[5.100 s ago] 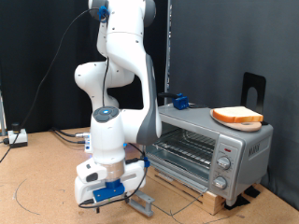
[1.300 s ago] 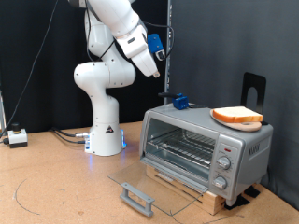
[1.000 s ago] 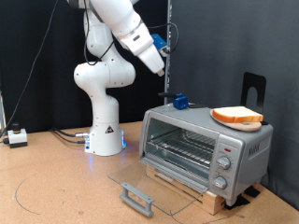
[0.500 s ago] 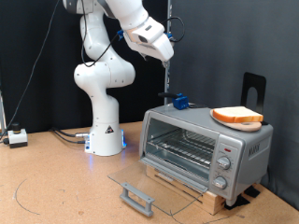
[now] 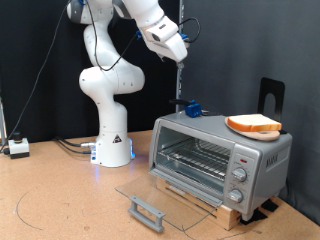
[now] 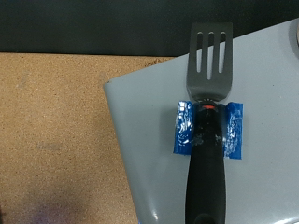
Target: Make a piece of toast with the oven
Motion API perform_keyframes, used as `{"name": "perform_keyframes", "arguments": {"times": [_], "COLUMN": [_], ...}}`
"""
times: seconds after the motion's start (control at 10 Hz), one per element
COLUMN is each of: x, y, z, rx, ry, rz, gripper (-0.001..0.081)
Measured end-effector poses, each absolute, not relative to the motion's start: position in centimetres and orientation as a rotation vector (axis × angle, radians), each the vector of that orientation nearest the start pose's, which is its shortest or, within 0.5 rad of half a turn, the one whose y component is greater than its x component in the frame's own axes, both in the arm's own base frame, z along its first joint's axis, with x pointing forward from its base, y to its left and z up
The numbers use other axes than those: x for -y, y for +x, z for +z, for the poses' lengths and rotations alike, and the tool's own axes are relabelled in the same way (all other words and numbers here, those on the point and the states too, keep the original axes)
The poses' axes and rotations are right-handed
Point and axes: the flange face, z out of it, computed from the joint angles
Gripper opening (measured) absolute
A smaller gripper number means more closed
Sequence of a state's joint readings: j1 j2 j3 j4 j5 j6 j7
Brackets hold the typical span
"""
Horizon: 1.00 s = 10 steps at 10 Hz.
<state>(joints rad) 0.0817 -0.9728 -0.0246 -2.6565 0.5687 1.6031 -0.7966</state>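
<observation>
The silver-grey oven [image 5: 222,152] stands at the exterior view's right, its glass door [image 5: 160,198] folded down flat and the wire rack [image 5: 197,155] showing inside. The piece of toast [image 5: 254,123] lies on a round board on the oven's top. A spatula with a black handle and blue tape lies on the oven's top at its left end [image 5: 190,108]. The wrist view shows it from above [image 6: 206,112] on the grey oven top [image 6: 266,103]. My gripper [image 5: 180,60] hangs high above that end, holding nothing. Its fingers do not show in the wrist view.
The robot's white base [image 5: 112,140] stands left of the oven. A black bracket [image 5: 271,96] rises behind the toast. Cables and a small white box [image 5: 17,147] lie at the far left on the brown tabletop [image 5: 60,195].
The gripper was low at the door handle five seconds ago and has since risen. In that time it moved up and right, to above the oven's left end. The door now lies open.
</observation>
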Motion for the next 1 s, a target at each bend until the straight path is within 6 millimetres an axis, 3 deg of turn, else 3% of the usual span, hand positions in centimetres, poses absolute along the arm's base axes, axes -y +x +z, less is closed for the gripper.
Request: {"name": "perform_keyframes", "arguments": {"times": [0.3, 0.7, 1.0], "x": [-7.7, -11.0, -13.1], "y": [25.8, 25.5, 25.7], "z": [51.3, 46.0, 44.2], "rx": [1.017, 1.068, 1.069], "ry": [-2.364, -2.476, -2.482], "rz": [-0.253, -0.218, -0.227], "gripper": [0.0809, 0.0809, 0.0809]}}
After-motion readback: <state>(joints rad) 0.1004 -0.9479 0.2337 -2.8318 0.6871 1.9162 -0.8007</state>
